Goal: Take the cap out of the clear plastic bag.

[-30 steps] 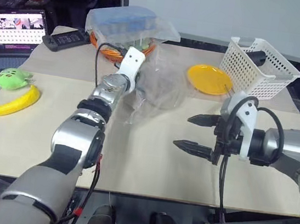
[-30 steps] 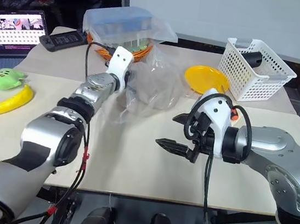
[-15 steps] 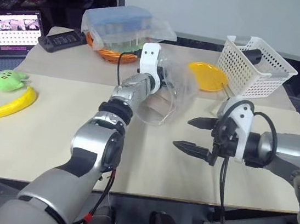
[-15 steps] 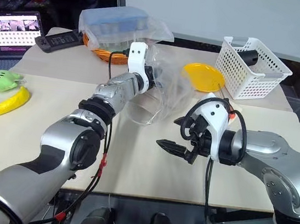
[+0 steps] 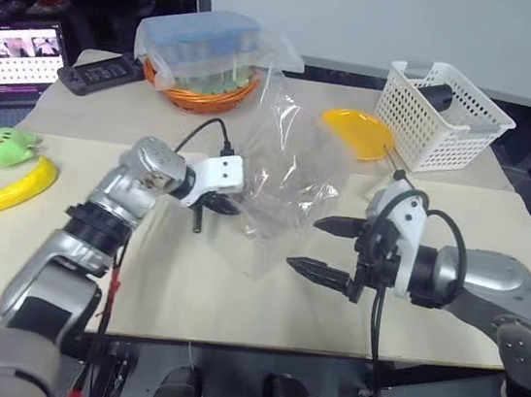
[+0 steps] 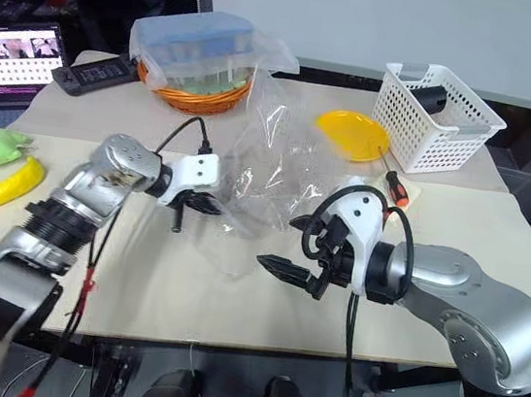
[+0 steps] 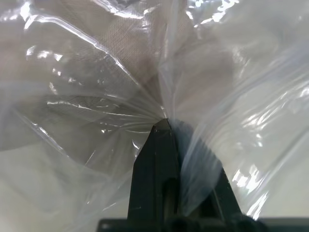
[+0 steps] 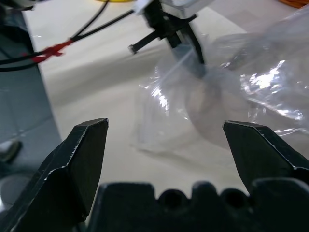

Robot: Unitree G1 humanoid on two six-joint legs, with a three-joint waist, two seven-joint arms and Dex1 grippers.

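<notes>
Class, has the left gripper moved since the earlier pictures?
Yes. The left gripper, shut on the clear plastic bag, has pulled back from the orange basket toward the table's near edge.

**Left hand pinched shut, right hand spread wide**

The left arm runs from the lower left of the head views up toward the centre, its wrist bent so the left hand [image 5: 218, 202] points right and downward, fingers [image 7: 157, 159] pressed together on the bag [image 5: 288, 177]. The right arm enters from the lower right; the right hand [image 5: 325, 249] points left, near level, fingers wide apart and empty.
</notes>
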